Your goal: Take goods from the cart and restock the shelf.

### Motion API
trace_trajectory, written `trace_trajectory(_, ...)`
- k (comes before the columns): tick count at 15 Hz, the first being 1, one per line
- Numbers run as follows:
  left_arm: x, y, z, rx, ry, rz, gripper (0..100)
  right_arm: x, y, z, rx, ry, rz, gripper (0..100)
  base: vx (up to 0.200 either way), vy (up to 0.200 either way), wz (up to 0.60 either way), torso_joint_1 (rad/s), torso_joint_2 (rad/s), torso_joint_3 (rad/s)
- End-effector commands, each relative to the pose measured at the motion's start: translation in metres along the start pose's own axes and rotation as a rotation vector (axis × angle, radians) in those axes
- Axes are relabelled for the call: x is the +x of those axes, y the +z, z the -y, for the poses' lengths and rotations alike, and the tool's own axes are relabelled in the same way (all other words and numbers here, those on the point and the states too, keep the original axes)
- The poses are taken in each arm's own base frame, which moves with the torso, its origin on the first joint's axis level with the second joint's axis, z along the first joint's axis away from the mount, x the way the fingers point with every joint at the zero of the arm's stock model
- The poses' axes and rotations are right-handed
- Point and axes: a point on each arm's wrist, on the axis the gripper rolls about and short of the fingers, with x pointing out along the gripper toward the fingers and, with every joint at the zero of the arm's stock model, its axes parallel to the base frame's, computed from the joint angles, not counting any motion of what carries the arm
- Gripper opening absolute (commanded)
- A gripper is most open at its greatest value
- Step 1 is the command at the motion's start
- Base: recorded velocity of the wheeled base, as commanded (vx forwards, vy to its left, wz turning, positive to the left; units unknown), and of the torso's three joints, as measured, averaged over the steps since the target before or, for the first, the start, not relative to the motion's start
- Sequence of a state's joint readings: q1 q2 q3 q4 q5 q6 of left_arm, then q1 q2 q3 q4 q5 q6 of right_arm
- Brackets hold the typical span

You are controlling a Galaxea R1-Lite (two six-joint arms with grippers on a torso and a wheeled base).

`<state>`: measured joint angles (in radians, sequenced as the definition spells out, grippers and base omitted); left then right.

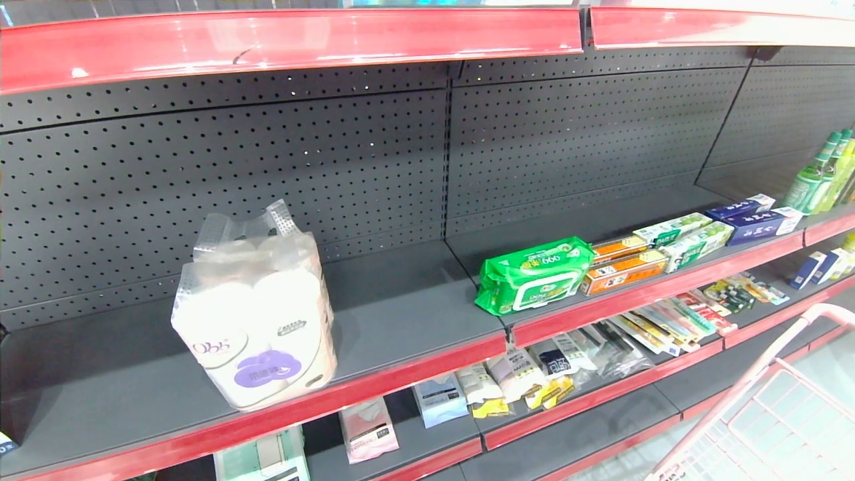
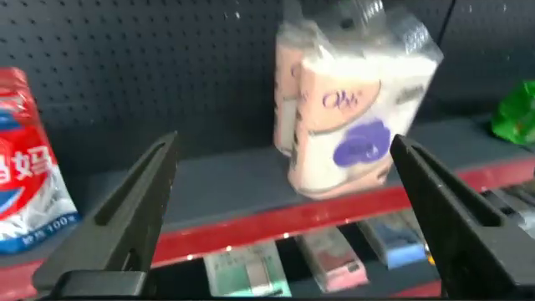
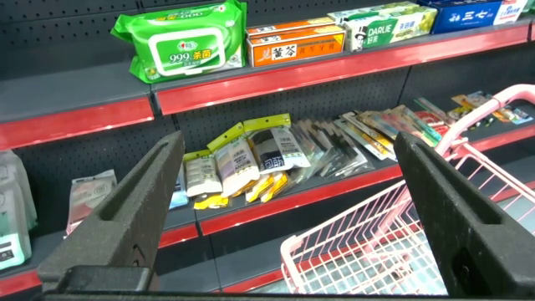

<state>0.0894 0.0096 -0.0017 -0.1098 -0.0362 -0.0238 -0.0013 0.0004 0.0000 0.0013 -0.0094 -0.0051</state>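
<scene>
A pack of toilet paper rolls in clear wrap stands upright on the dark shelf, near its red front lip. My left gripper is open in front of that pack, a little away from the shelf, with nothing between its fingers. My right gripper is also open and holds nothing. It hangs above the pink wire cart, facing the lower shelves. The cart's corner shows at the lower right of the head view.
A green wet wipes pack and orange toothpaste boxes lie on the same shelf to the right. A red and white bag stands left of the toilet paper. Small packets lie on the shelf just below. Bare shelf lies between the toilet paper and the wipes.
</scene>
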Motion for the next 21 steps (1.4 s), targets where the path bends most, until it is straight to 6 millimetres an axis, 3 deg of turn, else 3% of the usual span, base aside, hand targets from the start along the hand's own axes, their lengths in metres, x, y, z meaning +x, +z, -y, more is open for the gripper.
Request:
trace_trajectory(1, -0.0006, -0.0077, 0.0017, 0.007, -0.075, -0.068, 100, 0.0001, 0.0002, 0.0, -0.001, 0.0, 0.0, 100, 0.0, 0.0, 0.0, 0.0, 0.0, 0.0)
trace_trajectory(5, -0.0013, -0.0063, -0.0006, -0.003, -0.276, -0.058, 100, 0.0, 0.0, 0.0, -0.001, 0.0, 0.0, 100, 0.0, 0.0, 0.0, 0.0, 0.0, 0.0)
trace_trajectory(10, -0.0006, -0.0072, -0.0057, -0.022, -0.096, -0.06, 100, 0.0001, 0.0, 0.0, 0.002, 0.0, -0.001, 100, 0.0, 0.0, 0.0, 0.0, 0.0, 0.0)
trace_trajectory(17, -0.0011, -0.0115, -0.0046, 0.002, -0.148, -0.101, 100, 0.0001, 0.0, 0.0, -0.001, 0.0, -0.001, 100, 0.0, 0.0, 0.0, 0.0, 0.0, 0.0)
trace_trajectory(21, -0.0011, -0.0116, -0.0046, 0.0, -0.149, -0.103, 100, 0.0001, 0.0, 0.0, -0.001, 0.0, -0.001, 100, 0.0, 0.0, 0.6, 0.004, 0.0, 0.004)
